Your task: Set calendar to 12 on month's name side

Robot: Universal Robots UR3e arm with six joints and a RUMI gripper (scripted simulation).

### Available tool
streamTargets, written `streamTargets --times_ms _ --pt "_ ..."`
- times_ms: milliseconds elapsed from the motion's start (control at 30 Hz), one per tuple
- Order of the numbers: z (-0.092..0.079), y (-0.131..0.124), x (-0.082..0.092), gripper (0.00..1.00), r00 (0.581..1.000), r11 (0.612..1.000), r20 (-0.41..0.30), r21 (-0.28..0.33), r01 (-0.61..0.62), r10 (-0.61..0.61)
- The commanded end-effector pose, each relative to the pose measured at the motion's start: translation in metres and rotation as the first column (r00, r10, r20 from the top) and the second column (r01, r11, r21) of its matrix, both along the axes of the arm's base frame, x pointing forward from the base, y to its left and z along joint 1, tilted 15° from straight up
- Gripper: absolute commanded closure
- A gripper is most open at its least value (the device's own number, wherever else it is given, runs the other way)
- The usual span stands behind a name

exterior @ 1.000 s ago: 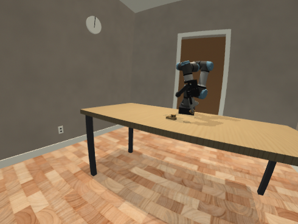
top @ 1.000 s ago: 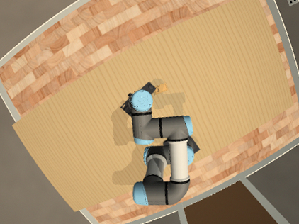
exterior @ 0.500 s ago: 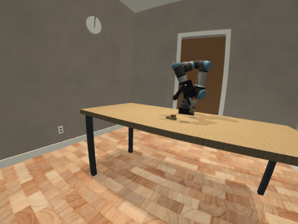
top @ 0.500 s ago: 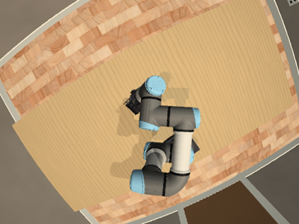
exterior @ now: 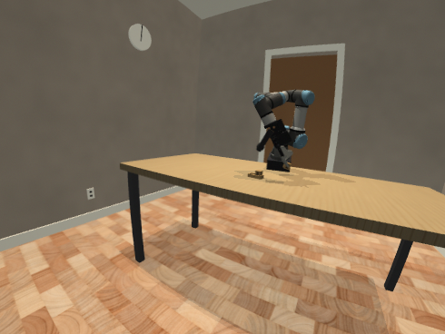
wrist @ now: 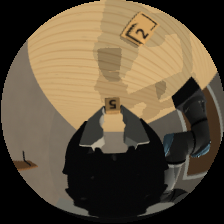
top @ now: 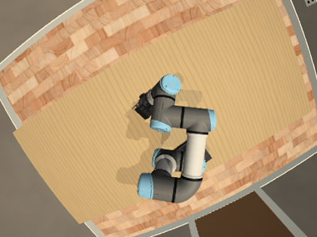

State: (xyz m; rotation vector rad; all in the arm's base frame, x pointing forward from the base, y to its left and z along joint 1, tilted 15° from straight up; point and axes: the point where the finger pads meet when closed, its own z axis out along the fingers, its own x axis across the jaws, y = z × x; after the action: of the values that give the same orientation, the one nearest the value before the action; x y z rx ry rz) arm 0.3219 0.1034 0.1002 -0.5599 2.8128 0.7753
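My gripper (wrist: 112, 106) (exterior: 287, 166) is shut on a small wooden cube. The cube (wrist: 112, 104) shows a dark 5, upside down in the wrist view, and is held between the fingertips above the table. The small wooden tray (exterior: 251, 175) stands on the table, away from the gripper. The other cube (wrist: 142, 33) (exterior: 259, 172) is at the tray and shows a dark 2, tilted in the wrist view. The month's name cannot be read in any view. In the top view the arm hides the tray and both cubes.
The wooden table (top: 238, 57) (exterior: 363, 195) carries the arm (top: 194, 154) (exterior: 300, 119), whose links fold over the middle of the table in the top view. Arm shadows lie across the table around the tray.
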Motion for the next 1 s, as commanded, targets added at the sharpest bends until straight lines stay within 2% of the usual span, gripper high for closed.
streamTargets --times_ms 0,400,667,967 --pt "-0.0003 -0.0004 0.0002 0.90 1.000 1.000 -0.012 0.029 -0.012 0.012" --pt "-0.0012 -0.0015 0.0008 0.90 0.996 0.982 -0.059 0.183 -0.050 0.061" --pt "-0.0005 -0.0020 0.0015 0.90 0.995 0.973 -0.065 0.225 -0.055 0.071" --pt "-0.0005 -0.0021 0.0016 0.90 0.995 0.972 -0.066 0.229 -0.055 0.072"
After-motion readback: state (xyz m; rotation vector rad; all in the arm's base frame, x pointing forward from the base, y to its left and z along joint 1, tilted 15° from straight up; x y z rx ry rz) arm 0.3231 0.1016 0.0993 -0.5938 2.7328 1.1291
